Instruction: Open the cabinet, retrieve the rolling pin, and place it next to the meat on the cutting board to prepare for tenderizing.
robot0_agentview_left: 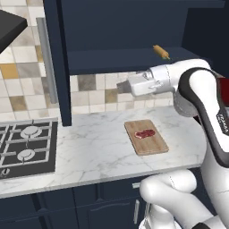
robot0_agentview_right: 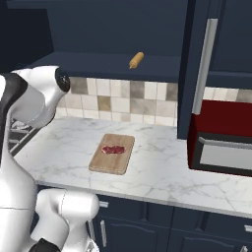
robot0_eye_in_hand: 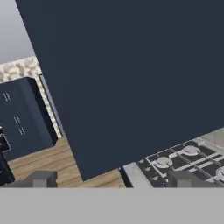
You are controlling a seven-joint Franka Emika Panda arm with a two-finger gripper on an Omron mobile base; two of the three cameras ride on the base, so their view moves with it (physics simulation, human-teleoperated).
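Navy cabinet (robot0_agentview_left: pixel 134 27) stands open, left door (robot0_agentview_left: pixel 58 62) swung out edge-on toward the camera over the counter (robot0_agentview_left: pixel 98 152), its silver bar handle (robot0_agentview_left: pixel 47 62) on the far-left face. Going left to right in the left base view: stove (robot0_agentview_left: pixel 27 145), open door, then gripper (robot0_agentview_left: pixel 121 86), then the cutting board (robot0_agentview_left: pixel 146 137) with the meat (robot0_agentview_left: pixel 145 133) below it, then the rolling pin (robot0_agentview_left: pixel 161 52) up on the cabinet shelf. Gripper points left toward the door, fingers spread wide and holding nothing; hand view looks along it at the flat navy door face, both finger tips apart with a clear gap.

Key relation: rolling pin lies above and to the right of the gripper, farther back, inside the cabinet near the shelf's front edge. Its tan length shows, so its long axis seems to run front to back, slightly angled, near end poking out toward the robot. Gripper faces away from it. My read: door step done, next the hand must turn back right, rise to shelf height and reach in, jaws across the pin's width. Board and meat sit low on the counter, just under the wrist, well apart from the pin
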